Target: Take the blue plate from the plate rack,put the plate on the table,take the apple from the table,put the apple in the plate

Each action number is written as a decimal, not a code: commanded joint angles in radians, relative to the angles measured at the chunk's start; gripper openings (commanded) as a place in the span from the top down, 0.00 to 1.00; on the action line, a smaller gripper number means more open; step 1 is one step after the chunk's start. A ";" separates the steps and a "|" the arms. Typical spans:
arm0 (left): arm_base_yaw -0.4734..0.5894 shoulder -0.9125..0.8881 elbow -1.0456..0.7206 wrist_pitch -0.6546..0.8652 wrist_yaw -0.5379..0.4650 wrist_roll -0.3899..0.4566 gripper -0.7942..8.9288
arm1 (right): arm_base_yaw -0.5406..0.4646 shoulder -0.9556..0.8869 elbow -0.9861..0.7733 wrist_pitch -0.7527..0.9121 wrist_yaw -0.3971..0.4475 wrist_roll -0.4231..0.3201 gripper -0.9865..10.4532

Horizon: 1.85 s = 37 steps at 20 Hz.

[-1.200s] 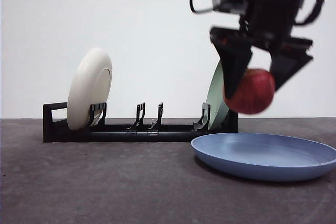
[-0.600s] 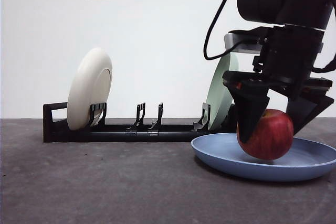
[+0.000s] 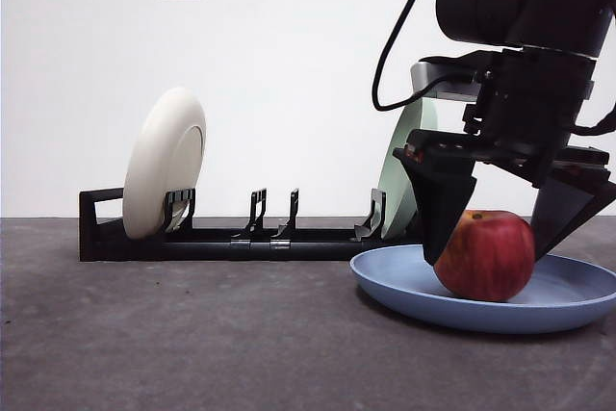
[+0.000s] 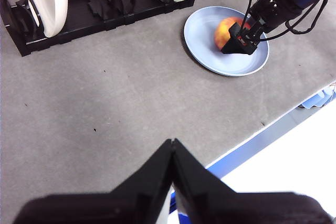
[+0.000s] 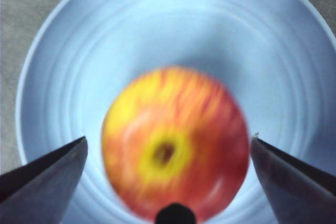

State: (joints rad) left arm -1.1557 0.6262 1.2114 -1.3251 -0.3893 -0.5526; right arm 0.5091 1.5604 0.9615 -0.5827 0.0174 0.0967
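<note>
The red apple [image 3: 486,256] with yellow streaks rests in the blue plate [image 3: 404,288], which lies flat on the dark grey table [image 3: 192,334] at the right. My right gripper [image 3: 496,243] is open, its jaws spread on either side of the apple and clear of it. In the right wrist view the apple [image 5: 175,141] sits in the plate [image 5: 173,19] between the two jaws. In the left wrist view my left gripper [image 4: 172,145] is shut and empty, high over the table's near edge, far from the plate [image 4: 202,51] and apple [image 4: 227,30].
The black plate rack [image 3: 255,238] stands behind the plate, with a cream-white plate [image 3: 164,163] at its left end and a pale green plate [image 3: 397,180] at its right end. The rack also shows in the left wrist view [image 4: 79,17]. The table's edge [image 4: 273,124] is near.
The right gripper came down with the apple into the blue plate, then opened its jaws. The apple now rests free in the plate.
</note>
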 commanded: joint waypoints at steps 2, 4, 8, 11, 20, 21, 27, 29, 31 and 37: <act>0.000 -0.002 -0.006 0.005 -0.004 0.026 0.93 | 0.001 -0.035 0.027 -0.060 -0.003 0.006 0.42; 0.000 -0.002 -0.006 0.005 -0.007 0.034 0.93 | 0.001 -0.097 0.052 -0.129 -0.003 0.006 0.42; 0.000 0.005 -0.006 0.005 -0.060 0.036 0.92 | 0.001 -0.301 0.096 -0.309 -0.003 0.006 0.43; 0.000 0.005 -0.006 0.005 -0.057 0.036 0.92 | 0.001 -0.475 0.146 -0.465 -0.002 0.004 0.88; 0.000 0.026 -0.006 0.005 -0.057 0.036 0.92 | 0.001 -0.662 0.314 -0.618 0.002 0.008 0.91; 0.000 0.031 -0.006 0.005 -0.056 0.036 0.92 | 0.001 -0.661 0.338 -0.623 0.002 0.008 0.91; -0.018 0.040 -0.006 0.005 -0.056 0.036 0.92 | 0.001 -0.660 0.399 -0.623 0.002 0.008 0.91; 0.034 0.042 -0.006 0.005 -0.055 0.042 0.92 | 0.001 -0.659 0.399 -0.623 0.002 0.008 0.91; 0.152 0.057 -0.006 0.005 -0.058 0.106 0.92 | 0.001 -0.659 0.399 -0.623 0.002 0.008 0.91; 0.663 -0.080 -0.381 0.773 0.237 0.858 0.92 | 0.001 -0.648 0.399 -0.626 0.002 0.008 0.91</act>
State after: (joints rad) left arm -0.5217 0.5480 0.8757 -0.6807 -0.2134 0.0601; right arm 0.5095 0.9119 1.3605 -1.2110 0.0185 0.0975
